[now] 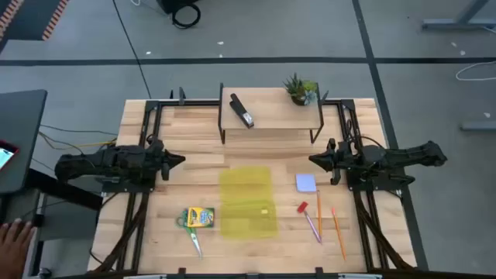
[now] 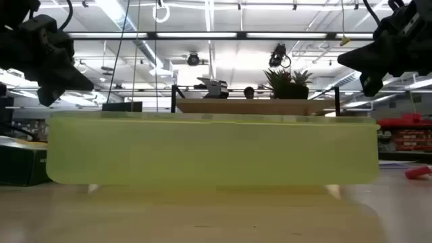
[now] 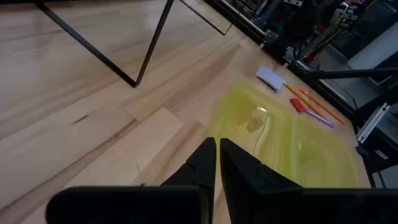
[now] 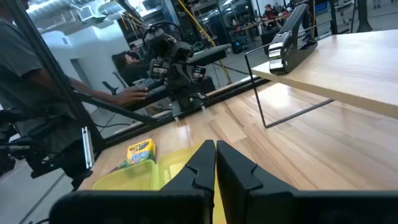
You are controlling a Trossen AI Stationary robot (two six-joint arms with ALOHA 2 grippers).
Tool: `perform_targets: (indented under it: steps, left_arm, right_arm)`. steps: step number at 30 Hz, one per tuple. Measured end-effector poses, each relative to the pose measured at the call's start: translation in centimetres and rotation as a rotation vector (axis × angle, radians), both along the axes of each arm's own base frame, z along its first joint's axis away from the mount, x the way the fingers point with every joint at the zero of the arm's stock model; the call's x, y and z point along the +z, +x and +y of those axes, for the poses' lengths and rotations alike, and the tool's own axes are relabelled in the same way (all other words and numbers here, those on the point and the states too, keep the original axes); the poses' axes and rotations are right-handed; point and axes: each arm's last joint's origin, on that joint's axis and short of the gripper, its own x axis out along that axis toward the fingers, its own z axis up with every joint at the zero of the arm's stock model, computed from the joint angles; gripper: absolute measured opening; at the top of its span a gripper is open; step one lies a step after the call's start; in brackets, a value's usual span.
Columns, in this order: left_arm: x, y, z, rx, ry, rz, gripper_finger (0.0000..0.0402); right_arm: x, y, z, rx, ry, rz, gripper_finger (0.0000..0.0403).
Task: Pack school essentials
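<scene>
A translucent yellow plastic box lies open at the table's middle. To its left lie the yellow-green crayon box (image 1: 199,217) and the green-handled scissors (image 1: 192,236). On its right are a pale lavender-blue notepad (image 1: 305,183), a small red piece (image 1: 301,208), a purple pen (image 1: 312,226) and two orange pencils (image 1: 338,231). My left gripper (image 1: 177,161) hovers shut above the table, left of the plastic box's far end. My right gripper (image 1: 316,160) hovers shut just beyond the notepad. Both point toward the middle.
A raised wooden shelf (image 1: 271,116) on thin black legs stands at the far middle, bearing a black stapler (image 1: 242,112) and a small potted plant (image 1: 301,89). A person's hand (image 1: 14,236) shows off the table's near left. People stand beyond the table in the right wrist view.
</scene>
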Motion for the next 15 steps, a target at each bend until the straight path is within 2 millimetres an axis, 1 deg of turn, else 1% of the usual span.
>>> perform_targets:
  steps: [8, 15]
  left_arm:
    - [0.00, 0.00, 0.00, 0.000, 0.000, 0.000, 0.0039]
    - [0.00, 0.00, 0.00, 0.000, 0.000, 0.000, 0.0031]
  right_arm:
    - [-0.01, 0.00, 0.00, 0.000, 0.000, 0.000, 0.0021]
    - [0.01, 0.00, 0.00, 0.000, 0.000, -0.001, 0.0021]
